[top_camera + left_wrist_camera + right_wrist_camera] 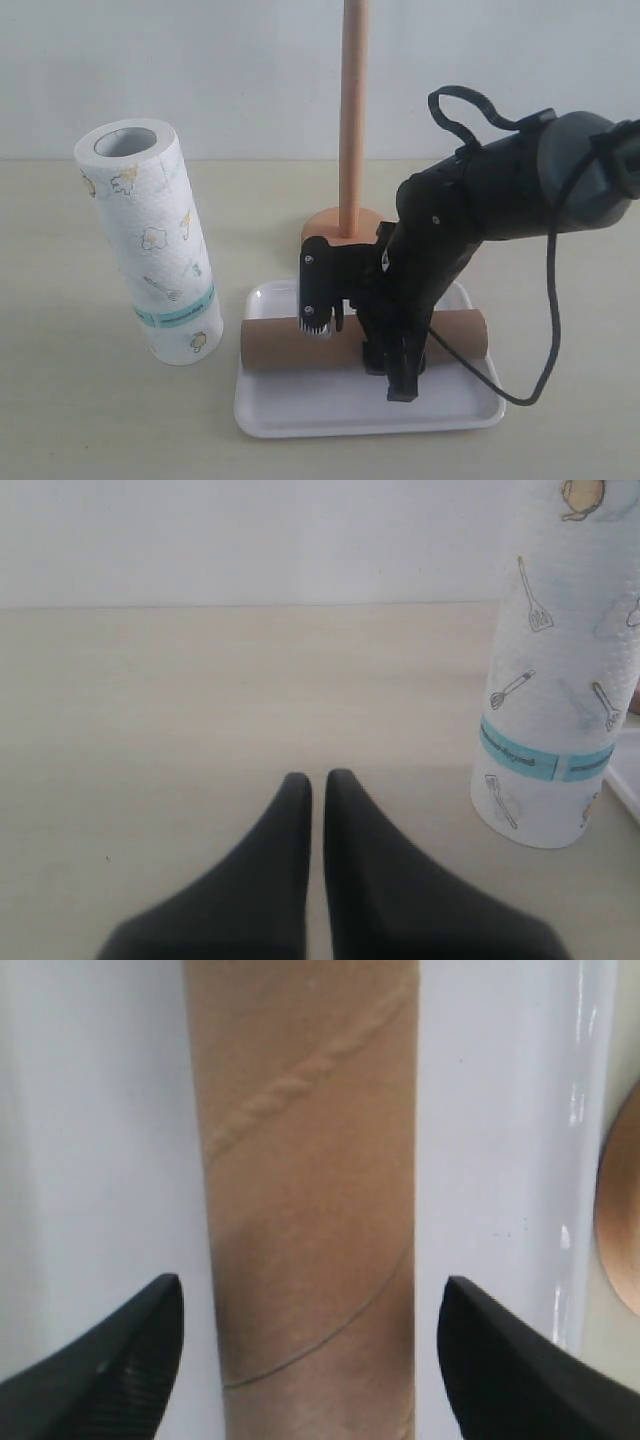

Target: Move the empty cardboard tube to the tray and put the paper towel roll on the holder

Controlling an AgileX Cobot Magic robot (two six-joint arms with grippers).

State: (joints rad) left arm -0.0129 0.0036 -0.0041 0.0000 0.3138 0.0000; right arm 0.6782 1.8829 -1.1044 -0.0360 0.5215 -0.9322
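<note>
The empty cardboard tube [290,342] [305,1180] lies lengthwise in the white tray [330,415] [90,1160]. My right gripper [388,372] [310,1285] points down over the tube's middle, open, one finger on each side and both clear of the cardboard. The paper towel roll [150,240] [560,680] stands upright, slightly leaning, on the table left of the tray. Behind the tray stands the wooden holder [352,120] with its pole bare. My left gripper [318,778] is shut on nothing, well above bare table beside the roll; the exterior view does not show it.
The holder's disc base [340,228] [625,1230] sits just behind the tray's far rim. The right arm's black cable [545,330] loops down beside the tray's right end. A white wall [200,70] backs the tan tabletop [90,400].
</note>
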